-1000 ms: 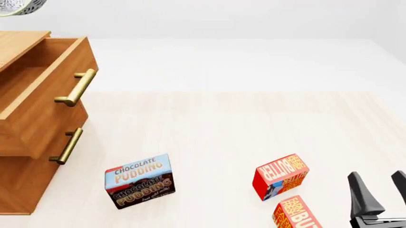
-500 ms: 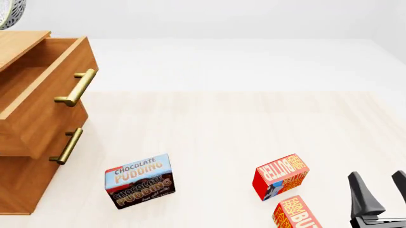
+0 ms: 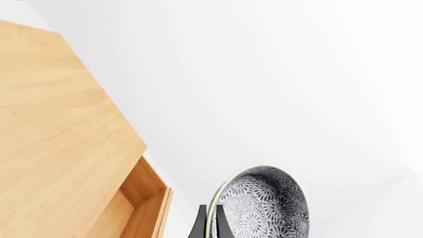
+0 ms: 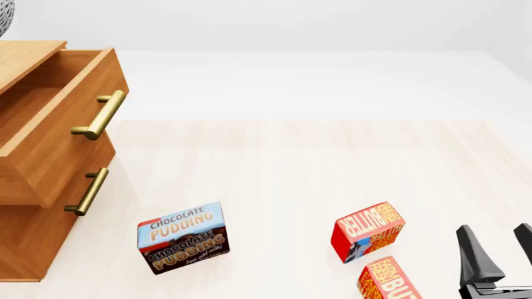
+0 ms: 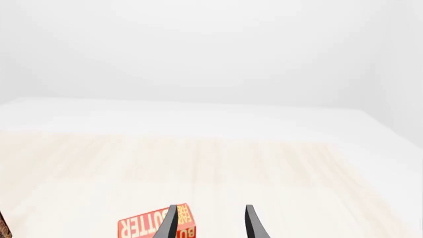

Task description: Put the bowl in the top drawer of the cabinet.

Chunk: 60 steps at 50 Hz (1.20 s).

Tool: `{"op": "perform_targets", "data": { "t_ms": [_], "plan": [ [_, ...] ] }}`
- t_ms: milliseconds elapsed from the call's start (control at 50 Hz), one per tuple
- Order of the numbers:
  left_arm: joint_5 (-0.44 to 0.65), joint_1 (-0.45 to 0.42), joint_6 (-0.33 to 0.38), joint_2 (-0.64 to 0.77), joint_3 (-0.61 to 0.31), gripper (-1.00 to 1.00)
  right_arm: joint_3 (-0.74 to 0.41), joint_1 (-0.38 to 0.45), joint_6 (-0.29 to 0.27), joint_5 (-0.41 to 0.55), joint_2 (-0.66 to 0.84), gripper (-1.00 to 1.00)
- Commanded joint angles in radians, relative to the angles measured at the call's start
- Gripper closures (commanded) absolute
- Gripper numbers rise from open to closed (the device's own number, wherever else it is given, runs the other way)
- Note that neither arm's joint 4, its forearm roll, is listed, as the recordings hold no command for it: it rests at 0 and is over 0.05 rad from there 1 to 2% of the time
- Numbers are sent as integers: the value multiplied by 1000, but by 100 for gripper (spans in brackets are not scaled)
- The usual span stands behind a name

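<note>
Pinching bowl (image 3: pixel 264 206) rim in my left tool (image 3: pixel 210 223); stiff, slick, light, likely breakable. Right tool (image 5: pixel 209 223) released.

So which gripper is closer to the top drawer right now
The left. The left gripper, its fingers pinching the bowl rim, is up beside the open top drawer. The right gripper sits far across the table, near the butter boxes.

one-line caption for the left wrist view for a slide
Left gripper pinching the rim of the patterned bowl above the wooden cabinet, its top drawer pulled open.
</note>
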Motion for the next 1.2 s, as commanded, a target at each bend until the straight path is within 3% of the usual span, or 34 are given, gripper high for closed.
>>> {"op": "perform_targets", "data": {
  "t_ms": [20, 400, 440, 740, 960, 1060, 1200],
  "plan": [
    [-5, 2, 5, -7, -3, 100, -1, -1, -3, -6, -3, -100],
    [-5, 2, 5, -7, -3, 100, -1, -1, -3, -6, -3, -100],
    [-6, -8, -19, -10, -3, 100, -1, -2, -3, -6, -3, -100],
    [69, 52, -59, 34, -144, 100, -1, 4, -1, -9, -3, -100],
    [154, 54, -11, 40, -228, 100, -1, 7, 3, -11, -3, -100],
    [245, 17, 44, 47, -310, 100, 0, 10, 3, -9, -3, -100],
    [348, 42, 119, 90, -411, 100, -1, 4, 0, -8, -3, -100]
  ]
}}
